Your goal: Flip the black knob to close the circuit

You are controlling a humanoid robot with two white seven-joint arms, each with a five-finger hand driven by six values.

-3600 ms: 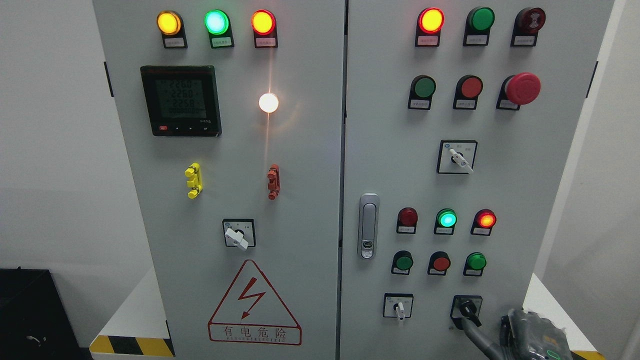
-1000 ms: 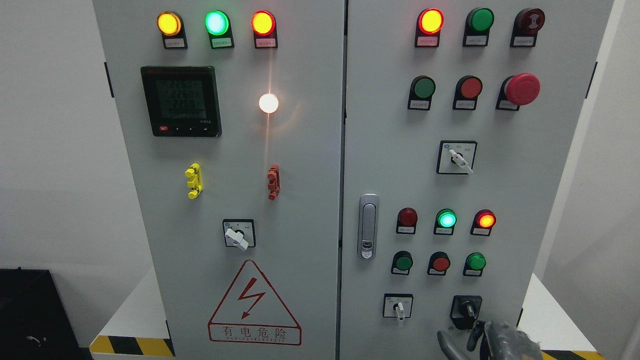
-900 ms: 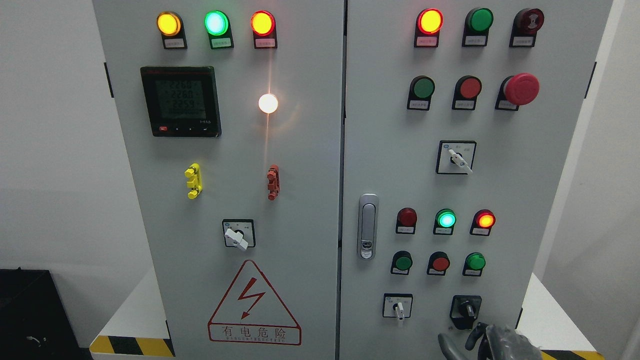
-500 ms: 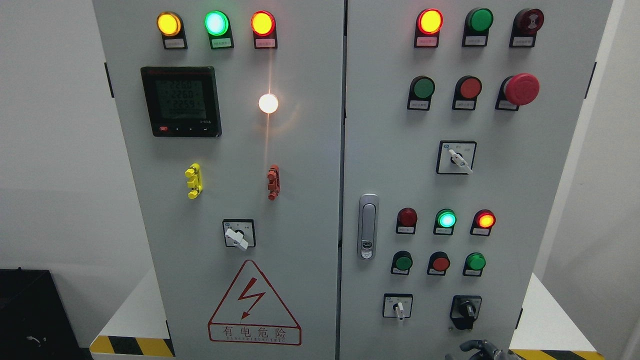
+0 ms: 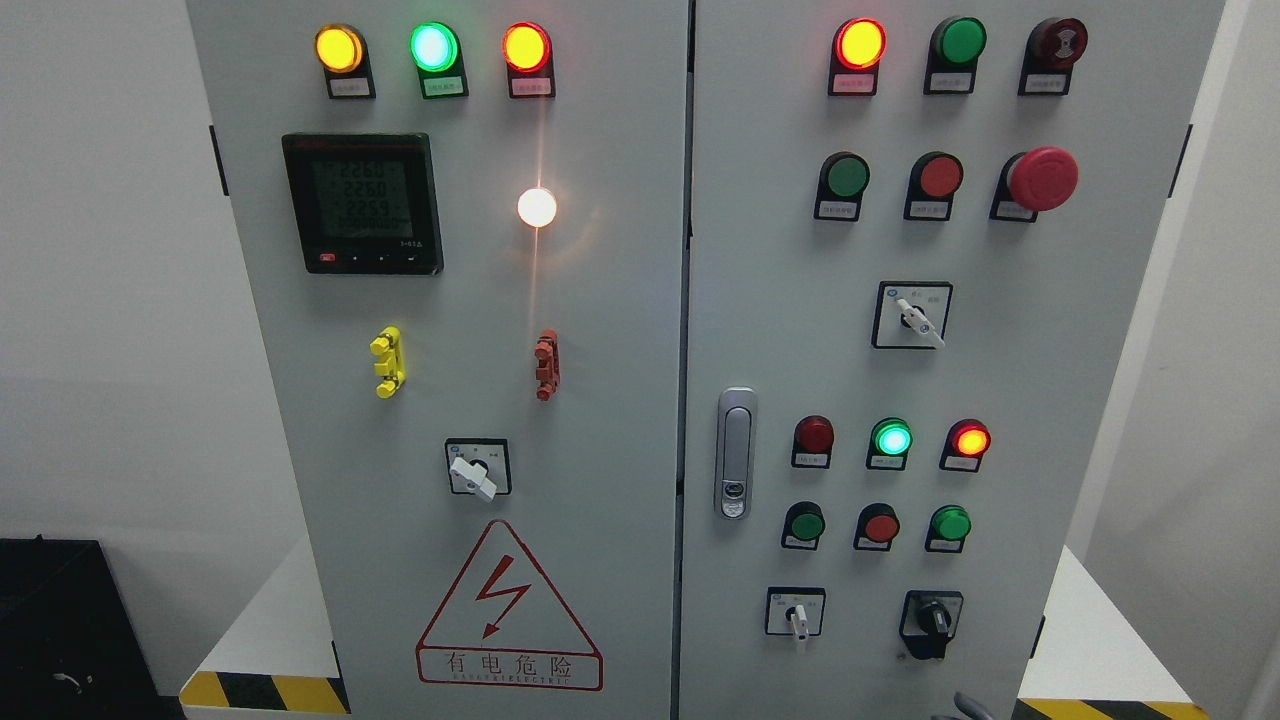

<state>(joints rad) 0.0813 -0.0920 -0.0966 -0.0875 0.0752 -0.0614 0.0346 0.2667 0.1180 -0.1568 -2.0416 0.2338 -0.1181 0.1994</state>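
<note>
The right hand [image 5: 965, 706] has dropped away from the small black plastic rotary knob [image 5: 934, 620] and only a grey sliver of it shows at the bottom edge; whether its fingers are spread or curled I cannot tell. The knob, low on the right door of the matte grey sheet-metal cabinet [image 5: 600, 300], now points nearly upright instead of slanting down-left, so the flip looks done. Glossy domed lamps glow above; the white-levered selector switch [image 5: 797, 615] sits just beside it.
</note>
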